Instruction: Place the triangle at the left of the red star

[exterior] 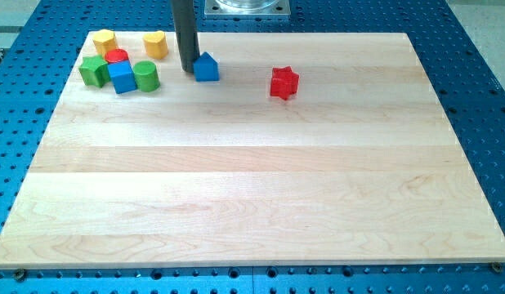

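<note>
A pale wooden board [252, 204] is shown lying on a blue perforated table [481, 82]. A straight dark rod descends from the view's top; my tip [188, 69] is set on the board, touching or just beside the blue triangle [207, 68] at its nine o'clock side. No jaws are carried, so nothing is gripped. The red star [283, 83] is seen near the triangle, at its three o'clock. At the triangle's nine o'clock a cluster is gathered: a yellow hexagon [104, 40], a yellow heart-like block [156, 44], a red cylinder [116, 56], a green block [93, 72], a blue cube [122, 77] and a green cylinder [146, 76].
</note>
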